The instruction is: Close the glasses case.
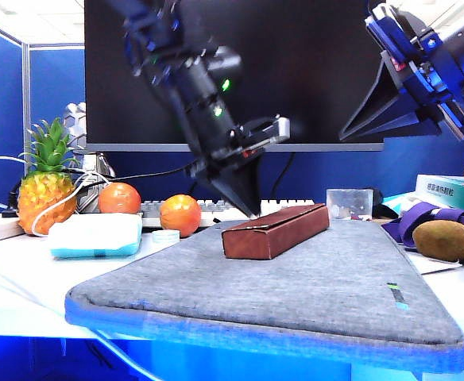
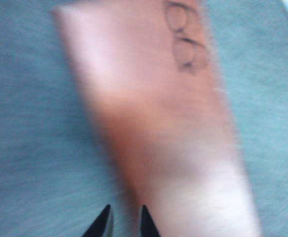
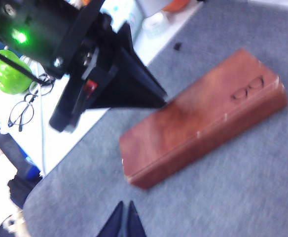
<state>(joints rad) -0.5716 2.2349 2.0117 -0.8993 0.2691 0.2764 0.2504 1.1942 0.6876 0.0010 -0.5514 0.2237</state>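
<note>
so the glasses case (image 1: 275, 230) sits on the grey laptop sleeve (image 1: 295, 302), roughly mid-table, and from what i can see the flap is already down: no pale lining showing in any view, just reddish-brown leather all round with the little embossed glasses logo (image 3: 248, 89) on top. its long axis runs diagonally in the exterior view, near end pointing toward the front left, far end back toward the keyboard (image 1: 208, 210) and the clear plastic cup (image 1: 349, 203).

the left gripper (image 1: 248, 198) is the close one. it points down with its tips right at the top back edge of the case, about midway along the length. the left wrist view is blurry, but the fingertips (image 2: 102, 224) are nearly together with only a thin gap and nothing between them, and the case lid fills the picture just ahead of them. can't tell for sure if the tips are touching the leather or only just above it.

the right gripper (image 3: 124, 219) hangs high on the right side of the table, well apart from the case, fingers pinched together and empty, looking down at the case's near end.

my guess: if the lid needs a final press to seat it, the left arm does it, pushing straight down along that top face.
</note>
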